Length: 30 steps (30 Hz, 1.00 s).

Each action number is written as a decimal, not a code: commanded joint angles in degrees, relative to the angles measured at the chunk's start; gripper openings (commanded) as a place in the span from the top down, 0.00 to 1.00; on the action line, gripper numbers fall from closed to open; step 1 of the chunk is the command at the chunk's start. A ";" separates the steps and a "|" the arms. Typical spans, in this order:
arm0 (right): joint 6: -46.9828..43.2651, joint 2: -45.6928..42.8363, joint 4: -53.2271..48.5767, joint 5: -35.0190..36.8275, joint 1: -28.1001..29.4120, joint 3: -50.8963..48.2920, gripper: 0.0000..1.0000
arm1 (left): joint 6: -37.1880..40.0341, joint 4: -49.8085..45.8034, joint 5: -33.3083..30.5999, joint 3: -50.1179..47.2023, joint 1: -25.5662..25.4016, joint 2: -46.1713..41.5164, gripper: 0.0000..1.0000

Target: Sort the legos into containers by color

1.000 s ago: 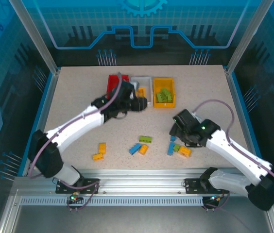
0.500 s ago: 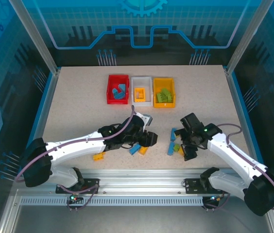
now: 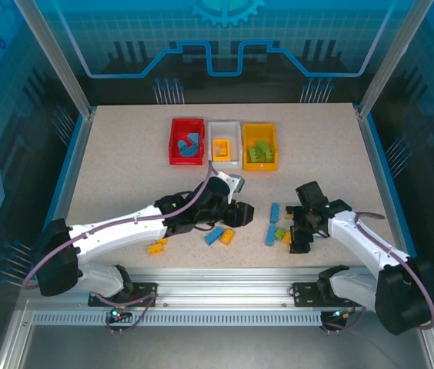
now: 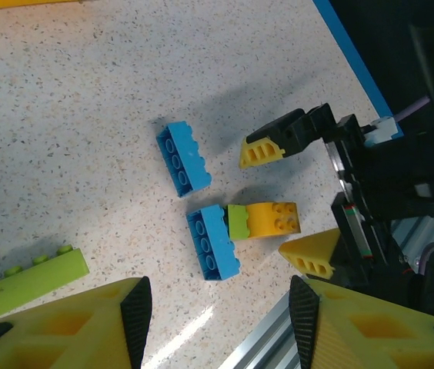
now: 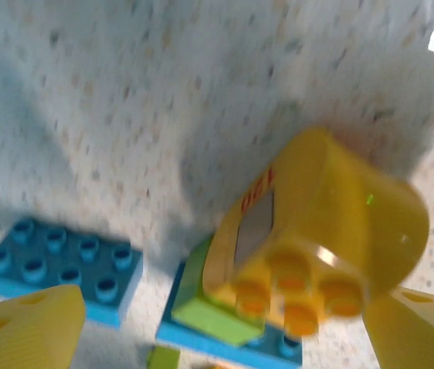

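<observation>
Since a second ago the left arm has swung away from the white bin (image 3: 225,124). It now lies low across the table (image 3: 117,161), stretched rightward from its base at the near left corner. The right arm has folded in and brought its wrist down toward the near edge.

Two orange bricks sit together just beside the left forearm. The left gripper (image 3: 243,214) hangs over the middle of the table, its jaws partly apart with bare surface between them, holding nothing. In the left wrist view a long green brick (image 4: 26,280) lies close to one finger.

At the back the red bin (image 3: 187,121) holds blue bricks, the white bin holds an orange one, and the yellow-orange bin (image 3: 259,167) holds green ones. The three stand side by side.

Near the left gripper, on its near side, lies a blue-and-orange pair (image 3: 221,236), the two bricks touching. Further right a separate blue brick (image 3: 275,209) lies alone. Beside it is a cluster of a blue brick (image 4: 213,242), a small green brick (image 4: 238,221) and an orange piece (image 5: 317,231).

The right gripper (image 3: 293,233) is at that cluster, its jaws spread wide on either side of the orange piece. Whether they touch it cannot be told.
</observation>
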 commanded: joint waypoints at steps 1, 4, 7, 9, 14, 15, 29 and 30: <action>-1.26 1.88 1.13 -0.79 -2.88 -0.73 0.09 | 0.45 -0.80 -0.42 2.38 -0.65 -0.65 0.46; -2.46 3.00 0.88 -0.77 -4.30 0.03 0.18 | 0.66 -0.99 -0.25 2.82 -0.76 -0.73 0.46; -2.99 3.16 0.20 -0.62 -4.39 0.05 0.30 | 0.46 -0.34 0.51 2.64 -0.91 -0.91 0.47; -3.61 3.47 -0.09 -0.65 -4.45 -0.20 0.37 | 0.09 2.03 3.01 1.66 -0.96 -1.16 0.47; -5.29 5.35 -0.02 -1.09 -4.45 -0.52 0.43 | -1.44 9.31 10.13 -1.66 -0.79 -1.66 0.45; -5.55 5.82 0.29 -1.24 -4.41 -0.65 0.43 | -2.01 10.53 11.23 -2.28 -0.79 -1.70 0.44; -18.30 2.50 -6.87 11.22 0.35 8.77 0.73 | -4.10 0.70 4.65 0.43 2.77 -4.76 0.43; -20.04 2.26 -7.15 13.75 2.39 10.56 0.74 | -4.12 -0.46 4.49 0.98 3.86 -5.39 0.43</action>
